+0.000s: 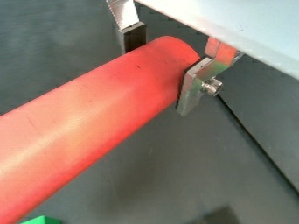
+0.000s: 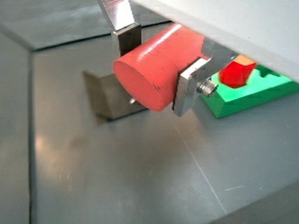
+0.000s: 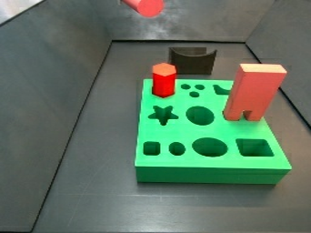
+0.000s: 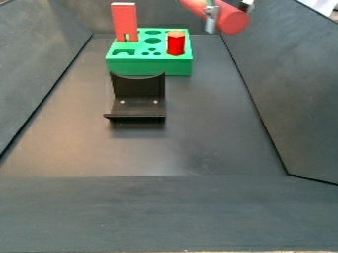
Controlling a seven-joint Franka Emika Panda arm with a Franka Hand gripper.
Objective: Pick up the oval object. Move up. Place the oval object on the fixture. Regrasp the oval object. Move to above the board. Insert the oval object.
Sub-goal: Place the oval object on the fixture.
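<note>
One hexagonal red peg (image 3: 163, 78) stands in the board (image 3: 206, 146) near its far left corner, and one tall salmon block (image 3: 255, 91) stands at the board's far right edge; both rise well above the slab. Several cut-outs lie open between them: a star, circles, an oval and a square. One fixture (image 3: 192, 59) sits on the dark floor just behind the board. One oval object (image 1: 93, 109) is clamped between the gripper (image 1: 167, 60) fingers (image 1: 197, 85), held high above the floor, clear of everything. In a side view the oval object (image 4: 232, 17) hangs beyond the board's right edge.
</note>
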